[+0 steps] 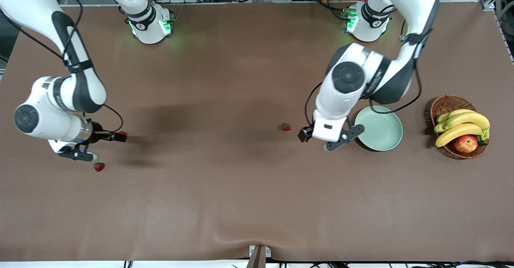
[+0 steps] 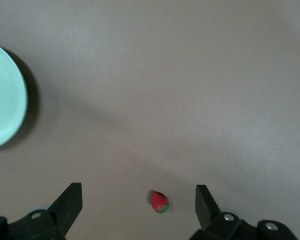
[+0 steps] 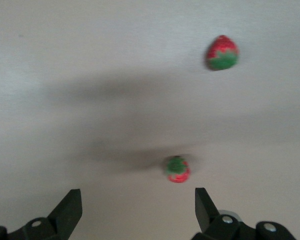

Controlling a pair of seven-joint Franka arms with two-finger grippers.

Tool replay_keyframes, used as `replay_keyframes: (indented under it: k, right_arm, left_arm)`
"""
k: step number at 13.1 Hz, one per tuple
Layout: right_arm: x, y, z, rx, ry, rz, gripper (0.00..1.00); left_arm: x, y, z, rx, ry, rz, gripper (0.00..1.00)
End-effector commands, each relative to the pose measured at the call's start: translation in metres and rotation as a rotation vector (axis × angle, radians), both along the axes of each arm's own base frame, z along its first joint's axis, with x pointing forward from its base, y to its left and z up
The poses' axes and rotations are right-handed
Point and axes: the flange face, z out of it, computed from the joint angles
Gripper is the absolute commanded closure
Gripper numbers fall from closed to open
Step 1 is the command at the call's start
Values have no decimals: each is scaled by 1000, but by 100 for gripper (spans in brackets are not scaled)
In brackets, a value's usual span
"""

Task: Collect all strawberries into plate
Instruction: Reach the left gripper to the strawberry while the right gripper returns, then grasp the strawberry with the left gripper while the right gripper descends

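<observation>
- Stage, as judged: opening of the collection. Mint-green plate (image 1: 381,117) bare, with none of the three strawberries in it yet.
- Plate: on the counter (image 1: 241,203) toward the left arm's end. Wicker basket (image 1: 445,103) of bananas (image 1: 461,125) and an apple (image 1: 466,143) at 3 o'clock of it in the front view, apart from it and no part of the task.
- Middle strawberry (image 1: 285,127): on the counter at 9 o'clock of the plate, well apart from the rim.
- Left gripper (image 2: 138,189): hovering over the counter between that berry and the plate. Fingers (image 2: 70,200) spread wide and empty. In the left wrist view, berry roughly centred in the gap but lower down, untouched.
- Farther strawberry (image 1: 122,134) and nearer strawberry (image 1: 98,166): both at the right arm's end of the counter, the nearer one at 7 o'clock of the other.
- Right gripper (image 3: 137,191): over the counter by this pair. Fingers apart, holding nothing. One berry lined up between them in the right wrist view, the second farther off.
- Next move, as judged: straight descent by either gripper until the fingers flank the berry, then a gentle closure, given so small and round a target and the risk of nudging it aside.
- After that: lift, carry over the plate and release low. Short trip for the left arm. Long reach across the counter from the right arm's pair.
</observation>
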Motion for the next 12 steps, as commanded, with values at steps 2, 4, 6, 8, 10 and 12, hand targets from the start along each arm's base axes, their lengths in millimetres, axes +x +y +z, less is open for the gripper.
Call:
replay_keyframes:
  k: [2,4,6,8,10,12]
  right_arm:
    - [-14,-5,6,3,-5,10,0]
    - [-22,-2,-7,5,9,13,0]
    - [-36,-1,-28,2,-11,13,0]
    - [-52,0,-51,-3,-32,51,0]
    - [-60,0,-70,-6,-63,58,0]
    - [-59,-4,-76,-16,-72,70,0]
  left_arm:
    - [-10,-36,-45,11,10,97,0]
    - [-15,-46,-70,9,21,226,0]
    - [-28,-57,-91,28,46,368,0]
    - [-41,-59,-106,52,65,446,0]
    - [-53,-69,-124,73,84,479,0]
    - [-60,-80,-144,56,79,522,0]
